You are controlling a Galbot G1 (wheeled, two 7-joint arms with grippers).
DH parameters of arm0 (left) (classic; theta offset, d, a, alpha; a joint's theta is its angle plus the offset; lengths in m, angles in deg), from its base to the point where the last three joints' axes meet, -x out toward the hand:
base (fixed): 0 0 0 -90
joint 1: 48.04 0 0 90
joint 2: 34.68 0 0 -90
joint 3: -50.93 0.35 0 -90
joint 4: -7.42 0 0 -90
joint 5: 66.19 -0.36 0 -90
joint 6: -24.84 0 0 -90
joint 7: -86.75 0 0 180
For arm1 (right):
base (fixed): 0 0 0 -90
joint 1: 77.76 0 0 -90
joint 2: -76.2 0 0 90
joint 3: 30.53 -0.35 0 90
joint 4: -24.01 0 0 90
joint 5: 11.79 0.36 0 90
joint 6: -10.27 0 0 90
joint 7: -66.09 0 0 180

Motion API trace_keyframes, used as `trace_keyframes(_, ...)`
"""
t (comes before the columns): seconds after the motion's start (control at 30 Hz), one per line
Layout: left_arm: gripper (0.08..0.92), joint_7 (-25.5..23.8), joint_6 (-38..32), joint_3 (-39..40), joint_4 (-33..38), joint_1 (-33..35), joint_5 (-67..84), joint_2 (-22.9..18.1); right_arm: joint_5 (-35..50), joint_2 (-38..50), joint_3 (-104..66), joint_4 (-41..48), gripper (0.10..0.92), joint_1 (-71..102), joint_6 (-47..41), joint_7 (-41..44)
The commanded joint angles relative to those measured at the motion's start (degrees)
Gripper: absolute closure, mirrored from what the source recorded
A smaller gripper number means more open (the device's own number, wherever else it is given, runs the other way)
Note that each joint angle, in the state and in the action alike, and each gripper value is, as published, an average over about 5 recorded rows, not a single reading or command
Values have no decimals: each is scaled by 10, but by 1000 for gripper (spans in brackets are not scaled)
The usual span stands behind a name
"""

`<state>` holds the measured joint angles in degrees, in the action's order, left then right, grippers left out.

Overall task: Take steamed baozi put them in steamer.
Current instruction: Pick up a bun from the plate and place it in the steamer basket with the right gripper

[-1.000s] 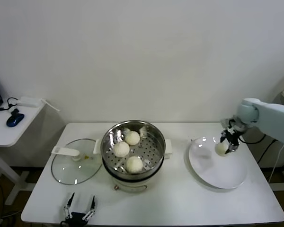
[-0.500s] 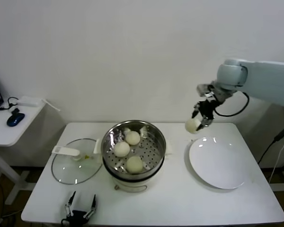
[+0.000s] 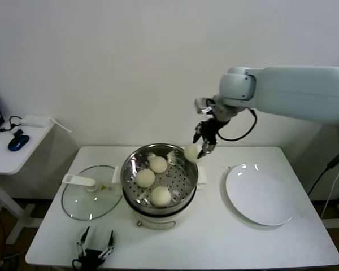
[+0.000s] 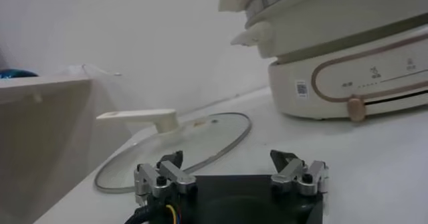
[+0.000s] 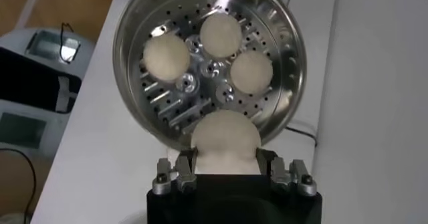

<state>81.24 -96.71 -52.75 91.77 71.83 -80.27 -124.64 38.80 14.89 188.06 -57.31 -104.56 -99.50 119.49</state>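
Observation:
The steel steamer stands on its cream pot base at the table's middle and holds three baozi. My right gripper is shut on a fourth baozi and holds it in the air just above the steamer's right rim. In the right wrist view that baozi sits between the fingers, over the steamer's rim, with the three others inside. My left gripper is open and empty at the table's front left edge; it also shows in the left wrist view.
A glass lid with a white handle lies left of the steamer. An empty white plate lies on the right. A side table with a blue mouse stands at far left.
My right gripper has carried the baozi up from the plate and leftward, past the plate's left edge to just over the steamer's right rim. The left arm has not moved.

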Motion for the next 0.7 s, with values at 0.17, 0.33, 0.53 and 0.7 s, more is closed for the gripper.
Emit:
trace_keyframes(0.17,177,0,-2,-2,-12,-2,1,1,-14,-37,-68,22,414,156,-61,-49)
trace_keyframes(0.33,177,0,-3,-3,-16,-2,-1,1,-31,-32,-80,31,414,186,-64,-50)
trace_keyframes(0.53,177,0,-4,-3,-19,-2,-4,0,-38,-28,-87,32,414,201,-63,-49)
trace_keyframes(0.7,177,0,-4,-2,-17,-1,-6,-2,-45,-30,-96,41,414,204,-63,-60)
